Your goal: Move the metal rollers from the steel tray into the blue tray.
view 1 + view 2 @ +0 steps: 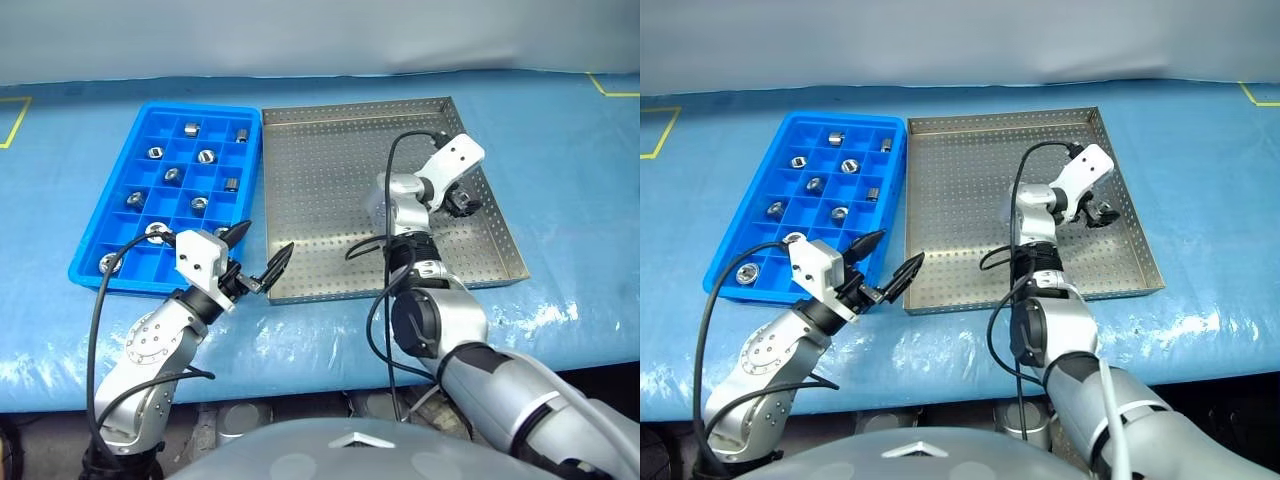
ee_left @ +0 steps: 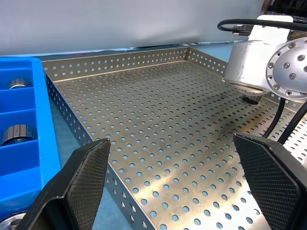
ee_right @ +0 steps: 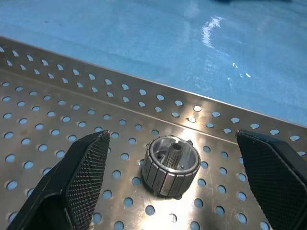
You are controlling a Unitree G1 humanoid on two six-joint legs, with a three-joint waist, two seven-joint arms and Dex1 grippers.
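A: What is the steel tray (image 1: 330,190) like?
B: Grey perforated metal, shallow, with low rims. One metal roller (image 3: 171,165), a ribbed shiny ring with a dark centre hole, lies on its floor near the right rim.

A: And the blue tray (image 1: 105,262)?
B: Glossy plastic, a grid of square compartments, just left of the steel one on the blue-covered surface (image 1: 560,130). I count eleven rollers there.

A: The fingers?
B: Black and textured. The right gripper (image 3: 180,187) has them spread either side of the lone roller, not touching. The left gripper (image 1: 262,256) is spread too, holding nothing, at the steel tray's near left corner.
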